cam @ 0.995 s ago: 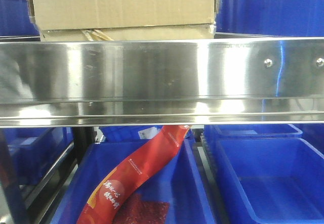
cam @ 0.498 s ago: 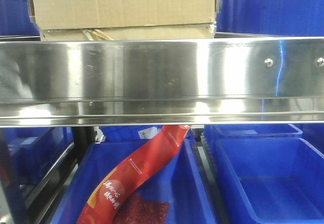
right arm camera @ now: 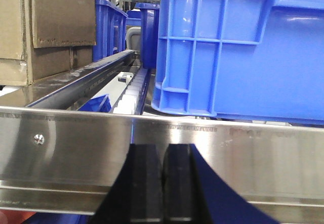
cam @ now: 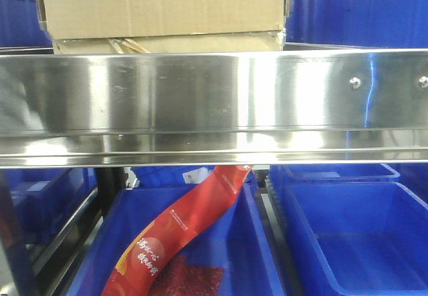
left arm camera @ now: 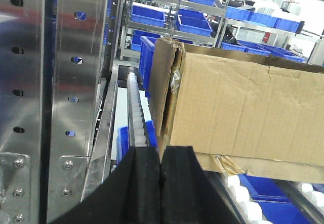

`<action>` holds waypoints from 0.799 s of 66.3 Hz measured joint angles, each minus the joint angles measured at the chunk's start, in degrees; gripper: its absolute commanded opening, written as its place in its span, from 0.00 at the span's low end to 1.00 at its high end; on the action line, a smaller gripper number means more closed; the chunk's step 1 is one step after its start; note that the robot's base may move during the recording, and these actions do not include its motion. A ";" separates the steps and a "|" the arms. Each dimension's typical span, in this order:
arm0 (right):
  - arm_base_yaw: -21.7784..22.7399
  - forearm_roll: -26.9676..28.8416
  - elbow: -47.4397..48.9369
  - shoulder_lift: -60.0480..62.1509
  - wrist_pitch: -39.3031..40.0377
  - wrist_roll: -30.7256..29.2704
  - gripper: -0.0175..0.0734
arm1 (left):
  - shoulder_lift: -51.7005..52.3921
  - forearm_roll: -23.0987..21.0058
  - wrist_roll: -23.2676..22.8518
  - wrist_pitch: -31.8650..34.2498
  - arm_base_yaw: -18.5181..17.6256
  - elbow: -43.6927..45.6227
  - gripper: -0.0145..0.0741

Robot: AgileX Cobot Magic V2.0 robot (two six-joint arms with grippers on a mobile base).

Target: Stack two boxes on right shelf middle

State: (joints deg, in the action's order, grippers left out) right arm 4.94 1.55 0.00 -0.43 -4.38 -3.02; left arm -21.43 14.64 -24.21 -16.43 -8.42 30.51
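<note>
The two boxes [cam: 164, 9] are sitting one on top of the other on the shelf [cam: 214, 102], so the stacking looks just about done — the top one is hanging a little past the bottom one at the front. Both arms are staying low and near the shelf, holding nothing. The left end effector [left arm camera: 161, 171] is pressed together, pointing at the corner of the boxes. The right end effector [right arm camera: 163, 183] is pressed together too, facing the shelf's shiny front rim.

I am guessing the next move is a small one: pulling both arms away without bumping the stack, or maybe nudging the top box straight.

The boxes are looking like plain brown cardboard, wide and flat, with dents, creases and a bit of yellowish tape peeling near the lower edge. The shelf rim is looking smooth like a mirror, with small round screw heads. Beside the boxes a blue bin [right arm camera: 238, 47] is sitting — hard plastic with ribs. Below, a long red packet [cam: 184, 232] is lying in another bin.
</note>
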 measured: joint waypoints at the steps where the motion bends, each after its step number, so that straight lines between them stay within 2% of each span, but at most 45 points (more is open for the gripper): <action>1: 0.00 0.00 0.00 0.00 0.00 0.00 0.01 | 0.10 0.00 0.00 0.00 0.00 -0.11 0.04; 8: 0.00 0.00 0.00 0.00 0.00 0.00 0.01 | 1.51 -0.60 1.83 0.40 0.57 -2.69 0.04; 22: 0.00 0.00 0.00 0.00 0.00 0.00 0.01 | 10.85 -9.95 18.78 8.03 6.65 -17.82 0.04; 25: 0.00 0.00 0.00 0.00 0.00 0.00 0.01 | 12.87 -11.16 20.66 9.84 7.61 -20.36 0.04; 34: 0.00 0.00 0.00 0.00 0.00 0.00 0.01 | 18.42 -13.02 22.86 12.98 9.63 -26.34 0.04; 53: 0.00 0.00 0.00 0.00 0.00 0.00 0.01 | 21.09 -14.34 22.71 16.43 9.58 -30.55 0.04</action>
State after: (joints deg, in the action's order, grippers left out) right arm 4.94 1.55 0.00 -0.43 -4.38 -3.02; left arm -0.35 0.30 -1.50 0.00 1.16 -0.05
